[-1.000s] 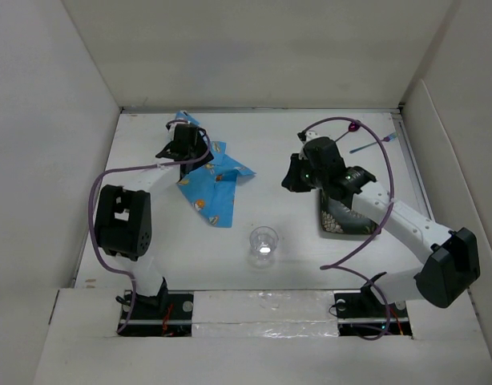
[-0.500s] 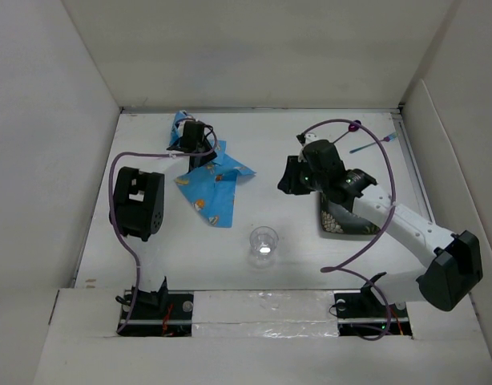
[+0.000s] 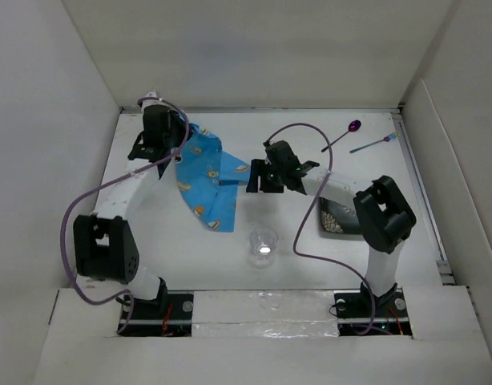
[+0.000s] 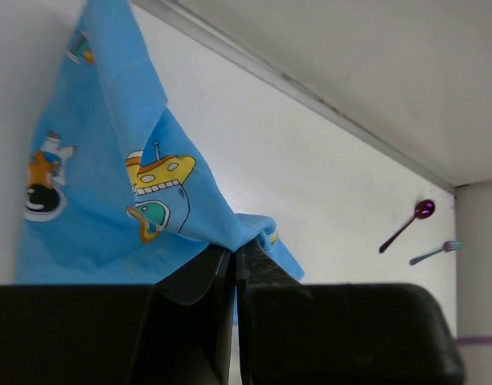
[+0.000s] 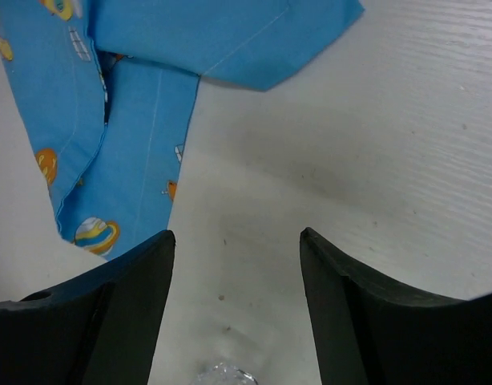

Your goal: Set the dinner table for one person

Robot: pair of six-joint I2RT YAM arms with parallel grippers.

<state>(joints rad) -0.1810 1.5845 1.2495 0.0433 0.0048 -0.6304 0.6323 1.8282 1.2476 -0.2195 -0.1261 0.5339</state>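
White dinner table (image 3: pixel 198 257) spans the walled enclosure. Left gripper (image 4: pixel 234 253) pinches a bunched fold of the blue cloth (image 4: pixel 94 160) (space cartoons on it). Right gripper (image 5: pixel 236 241) hangs spread wide over bare tabletop, just beside the cloth's edge.

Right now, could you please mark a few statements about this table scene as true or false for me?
1. The left gripper is shut on the blue cloth. True.
2. The right gripper grips the glass. False: it is open, above the bare dinner table beside the cloth.
3. The glass stands on the cloth. False: it stands on the bare table, apart from the cloth.
4. The purple spoon and the fork lie apart from each other. True.
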